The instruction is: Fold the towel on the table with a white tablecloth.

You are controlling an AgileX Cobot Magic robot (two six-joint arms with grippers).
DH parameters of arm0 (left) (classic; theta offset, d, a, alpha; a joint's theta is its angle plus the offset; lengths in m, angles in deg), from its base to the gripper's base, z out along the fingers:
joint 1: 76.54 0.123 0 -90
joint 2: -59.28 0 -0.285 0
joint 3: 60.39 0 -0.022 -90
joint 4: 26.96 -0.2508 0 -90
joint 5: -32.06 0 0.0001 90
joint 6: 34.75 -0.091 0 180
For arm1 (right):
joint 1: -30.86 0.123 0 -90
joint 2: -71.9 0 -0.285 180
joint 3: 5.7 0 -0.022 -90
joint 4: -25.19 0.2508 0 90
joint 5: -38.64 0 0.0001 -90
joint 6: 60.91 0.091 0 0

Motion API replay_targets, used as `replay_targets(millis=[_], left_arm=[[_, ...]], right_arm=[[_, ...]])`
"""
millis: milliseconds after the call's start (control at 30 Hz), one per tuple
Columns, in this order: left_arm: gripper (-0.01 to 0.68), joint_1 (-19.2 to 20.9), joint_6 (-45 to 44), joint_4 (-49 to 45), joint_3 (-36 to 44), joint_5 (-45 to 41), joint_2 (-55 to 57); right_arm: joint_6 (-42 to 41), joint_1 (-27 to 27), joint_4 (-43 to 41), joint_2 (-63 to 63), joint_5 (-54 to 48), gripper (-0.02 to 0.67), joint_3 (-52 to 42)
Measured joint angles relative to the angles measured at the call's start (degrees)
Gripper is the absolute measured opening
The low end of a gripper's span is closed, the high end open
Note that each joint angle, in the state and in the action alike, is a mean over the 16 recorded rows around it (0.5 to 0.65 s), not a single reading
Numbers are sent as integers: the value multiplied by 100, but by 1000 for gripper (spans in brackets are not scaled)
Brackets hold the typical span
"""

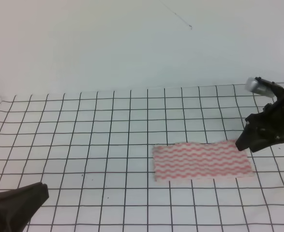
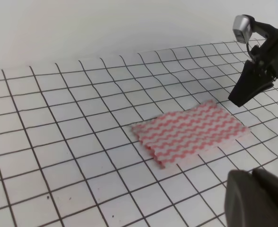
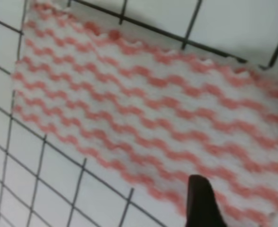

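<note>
While both arms hang clear of the cloth, the status reads as follows.

Towel position: the towel point(image 1: 202, 161) lies flat on the tablecloth point(image 1: 83, 135) that covers the bench, right of centre, long side running left to right. Whether it already carries a fold, I cannot tell.

My right fingers: my right fingers point(image 1: 243, 143) hover over the towel's far right corner, tips pointed down. In the right wrist view one dark fingertip point(image 3: 201, 201) shows over the striped cloth. Parted or clenched: I cannot tell. Nothing appears to be held.

My left fingers: my left fingers point(image 1: 21, 200) sit low at the near left, well apart from the towel. Their state cannot be read from these views.

Step in hand: approach to a corner grasp, as I judge it.

Next move calls for: lowering onto the right edge, pinching only the towel layer and not the tablecloth beneath, then carrying that edge over to the left edge with the corners aligned.
</note>
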Motion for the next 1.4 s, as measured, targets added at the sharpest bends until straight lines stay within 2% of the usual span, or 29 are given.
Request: replay_targets(millis=[300, 1233, 1400], left_arm=[[-1, 0, 3, 0, 0, -19, 0], [-1, 0, -27, 0, 0, -22, 0], [-1, 0, -28, 0, 0, -30, 0]], right_arm=[[153, 0, -214, 150, 127, 356, 0], [241, 96, -134, 452, 276, 355, 3], [302, 185, -187, 452, 360, 334, 6]])
